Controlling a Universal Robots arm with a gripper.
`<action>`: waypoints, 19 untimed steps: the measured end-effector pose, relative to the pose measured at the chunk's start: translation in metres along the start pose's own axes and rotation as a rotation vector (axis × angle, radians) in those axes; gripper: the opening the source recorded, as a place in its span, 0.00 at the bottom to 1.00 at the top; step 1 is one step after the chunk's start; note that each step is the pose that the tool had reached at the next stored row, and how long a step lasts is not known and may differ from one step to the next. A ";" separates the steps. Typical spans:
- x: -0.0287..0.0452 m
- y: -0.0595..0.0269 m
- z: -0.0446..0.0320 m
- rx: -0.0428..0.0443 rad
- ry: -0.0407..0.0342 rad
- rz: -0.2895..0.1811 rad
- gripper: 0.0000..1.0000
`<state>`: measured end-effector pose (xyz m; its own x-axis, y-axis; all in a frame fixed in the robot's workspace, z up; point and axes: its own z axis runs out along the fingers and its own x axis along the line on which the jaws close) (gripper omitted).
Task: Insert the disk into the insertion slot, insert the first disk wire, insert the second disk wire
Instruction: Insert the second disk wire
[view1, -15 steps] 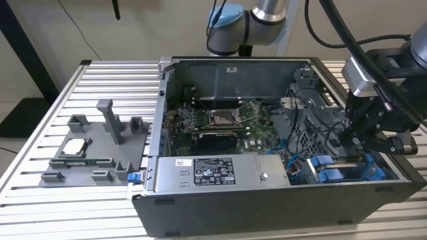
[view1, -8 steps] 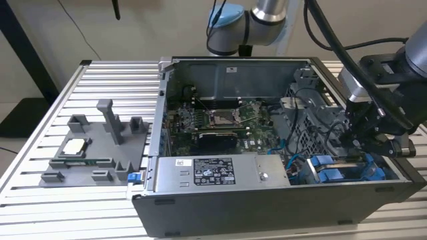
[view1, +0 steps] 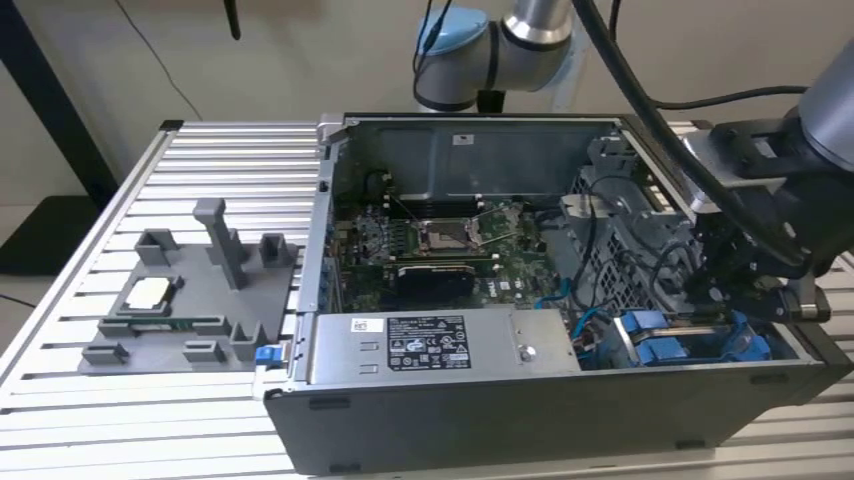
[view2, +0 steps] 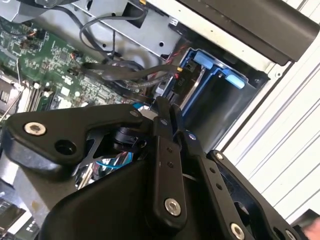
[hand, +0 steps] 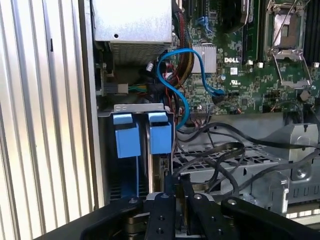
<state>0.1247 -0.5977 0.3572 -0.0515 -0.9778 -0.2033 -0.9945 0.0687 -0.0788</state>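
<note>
Exterior view: the gripper (view1: 747, 300) is down inside the open case (view1: 534, 420), at the corner on the exterior view's right, just over the blue-railed slot (view1: 681, 340). The grey power box (view1: 441, 345) sits beside it, the board (view1: 441, 240) further in.

Second wrist view: the fingers (view2: 165, 125) look pressed together with hardly any gap, tips pointing at the slot (view2: 210, 85) and a dark cable (view2: 125, 75) bunch. I can't tell if they're pinching a wire.

First wrist view: the gripper (hand: 180, 192) hangs over the slot (hand: 140, 135), two blue tabs side by side. A thin silvery edge between the rails is probably the disk (hand: 156, 170), so I'd guess it's already seated. A blue cable (hand: 175, 85) loops right next to it.

Doing it well: my take, keep the plug square to the disk's socket, press straight, don't snag the loose cables.
</note>
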 end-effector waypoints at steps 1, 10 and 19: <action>0.0003 0.0003 0.0013 0.0027 0.0018 0.010 0.16; -0.0008 0.0057 0.0086 0.0199 0.0274 0.030 0.16; -0.0047 0.0068 0.0120 0.0392 0.0361 0.026 0.16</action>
<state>0.1193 -0.5903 0.3459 -0.0807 -0.9821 -0.1704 -0.9885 0.1007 -0.1124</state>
